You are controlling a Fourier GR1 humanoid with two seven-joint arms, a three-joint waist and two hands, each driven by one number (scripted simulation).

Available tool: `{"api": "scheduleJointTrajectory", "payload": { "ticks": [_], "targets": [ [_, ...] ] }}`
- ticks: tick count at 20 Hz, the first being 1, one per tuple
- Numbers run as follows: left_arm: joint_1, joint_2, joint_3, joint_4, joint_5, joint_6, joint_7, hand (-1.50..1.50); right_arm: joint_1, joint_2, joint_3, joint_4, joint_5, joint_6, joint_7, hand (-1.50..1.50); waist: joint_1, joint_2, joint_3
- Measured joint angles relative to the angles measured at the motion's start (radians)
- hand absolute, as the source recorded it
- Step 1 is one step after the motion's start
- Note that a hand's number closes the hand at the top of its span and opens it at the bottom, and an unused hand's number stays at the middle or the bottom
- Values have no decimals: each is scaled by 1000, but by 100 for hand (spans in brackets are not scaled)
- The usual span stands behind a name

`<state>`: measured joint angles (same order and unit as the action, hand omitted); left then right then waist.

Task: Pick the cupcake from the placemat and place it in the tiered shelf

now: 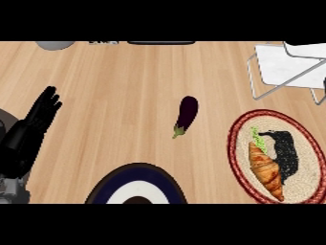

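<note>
Counter: light wood top, seen steeply from above.
Placemat [320, 158]: round, woven, red-rimmed, at 4 o'clock in view.
Task item: the only food on the mat is a croissant-shaped pastry [266, 168] with a green tuft at its top end. Nothing there has the shape the task names, so I treat this pastry as the target.
Pastry axis: long, running 11 to 5 o'clock, on the mat's left half.
Right hand [285, 153]: off the mat, at the right edge of view. Pastry lies at 7 o'clock from it.
Right hand state: can't tell, it's only a dark strip at the right edge. Grasping or just hovering is not readable.
Left hand [42, 112]: released, fingers straight, resting at the 9 o'clock edge, well apart from the mat.
Nearer hand: right, clearly.
Tiered shelf [292, 67]: white wire frame at 1 o'clock, cut by the right edge. From the pastry it sits at 12 o'clock, near the mat's top rim.
Key relation: judged, the lift goes straight up-view from mat to shelf, a short carry.
Hidden: most of the right hand; shelf tiers not separable; right arm only a dark strip at 3 o'clock.
Others: eggplant [186, 115] near centre; dark-rimmed plate [103, 187] at 6 o'clock, cut off.
</note>
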<state>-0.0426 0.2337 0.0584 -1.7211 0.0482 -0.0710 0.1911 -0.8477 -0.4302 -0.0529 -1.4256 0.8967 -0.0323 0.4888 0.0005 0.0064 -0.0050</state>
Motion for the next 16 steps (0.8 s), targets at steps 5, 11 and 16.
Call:
{"api": "scheduleJointTrajectory", "payload": {
  "ticks": [5, 11, 16],
  "targets": [
    [-9, -6, -1, 12, -1, -8, -13, 0, -79, -77, 25, 161, 103, -34, -94, 150, 14, 0, 3],
    [-37, -8, 2, 17, 0, -15, 10, 0, -175, -103, -4, 321, 93, -96, -262, 150, 17, -1, 5],
    [-37, -21, -5, 19, -10, -14, 8, 0, -244, -90, -35, 434, 39, -84, -358, 150, 17, -2, 5]
  ]
}}
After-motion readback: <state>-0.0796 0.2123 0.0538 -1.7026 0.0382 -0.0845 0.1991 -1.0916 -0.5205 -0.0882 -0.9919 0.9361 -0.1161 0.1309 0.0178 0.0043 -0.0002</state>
